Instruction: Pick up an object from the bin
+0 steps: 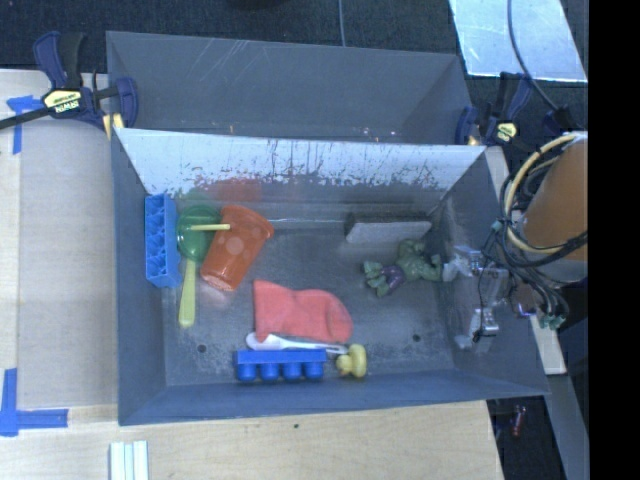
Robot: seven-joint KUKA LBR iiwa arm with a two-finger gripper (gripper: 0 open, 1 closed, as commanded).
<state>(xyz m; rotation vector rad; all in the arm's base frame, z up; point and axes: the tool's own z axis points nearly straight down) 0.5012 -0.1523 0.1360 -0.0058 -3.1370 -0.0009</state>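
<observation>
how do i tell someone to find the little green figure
Start at the grey bin's right wall, where the gripper hangs. Just left of it lies the green figure, lumpy with purple patches, unlike the flat grey block behind it.

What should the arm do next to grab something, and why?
Probably a small shift toward the view's left, bringing the gripper over the green and purple toy figure. The gripper sits by the bin's right wall, beside that figure rather than above it, and it is the nearest thing; the orange cup and pink cloth lie farther left.
</observation>
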